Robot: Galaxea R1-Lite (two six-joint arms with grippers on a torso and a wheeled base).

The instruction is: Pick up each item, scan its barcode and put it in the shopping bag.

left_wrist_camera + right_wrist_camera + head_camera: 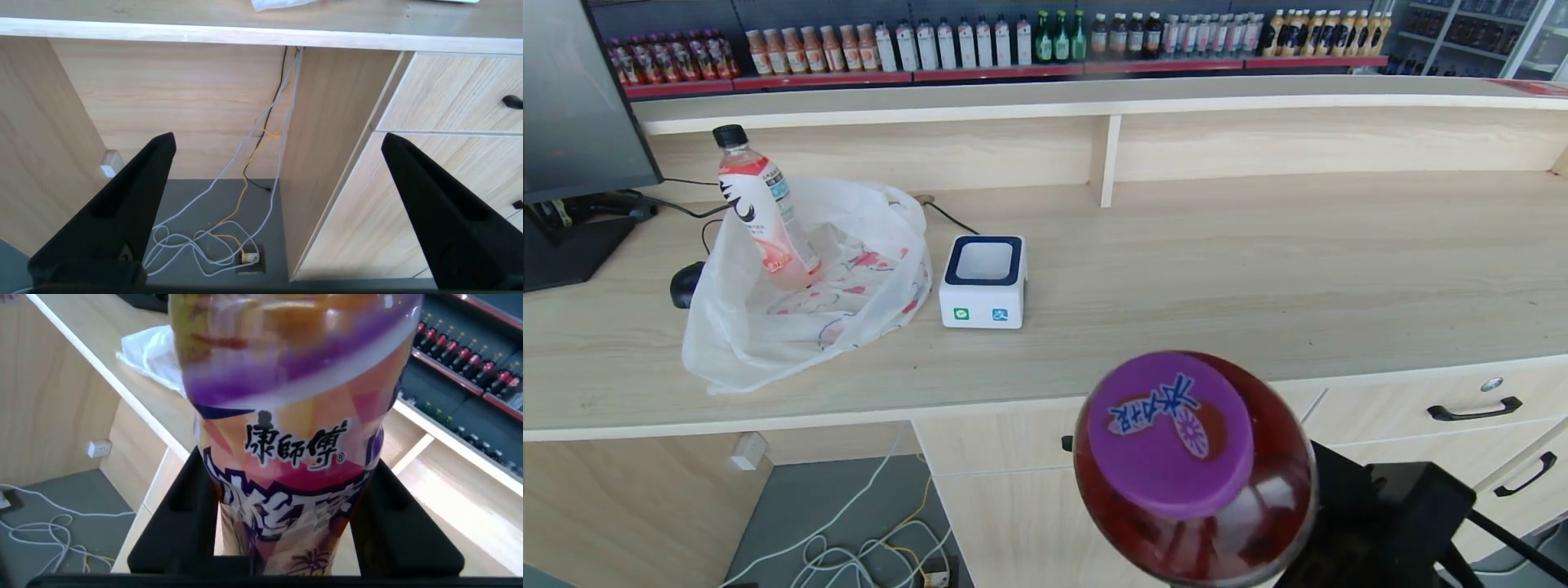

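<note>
Head view, left to right, with the scanner (983, 282) as my mark: left of the scanner, just beside it, the shopping bag (800, 318) lies open on the tabletop (1258, 269), and a pink bottle (764, 208) stands tilted inside it, its lower part showing through the thin plastic. I judge that item finished: scanned, bagged, done with. The scanner itself sits with its blue-rimmed window facing up and nothing over it. To the right of the scanner and nearer to me, out past the tabletop's front edge, the purple-capped bottle (1192, 465) is up in the air with its cap turned toward my head. My right end effector (298, 531) has it clamped around the labelled body, one finger on each side, touching the wrap. By my reading this bottle has both its steps ahead: its barcode has to go over the scanner window, well apart from it now, and then it belongs in the bag beyond the scanner. My left end effector (278, 204) hangs below the tabletop's edge, facing the cabinet front, fingers spread wide with nothing between them.
</note>
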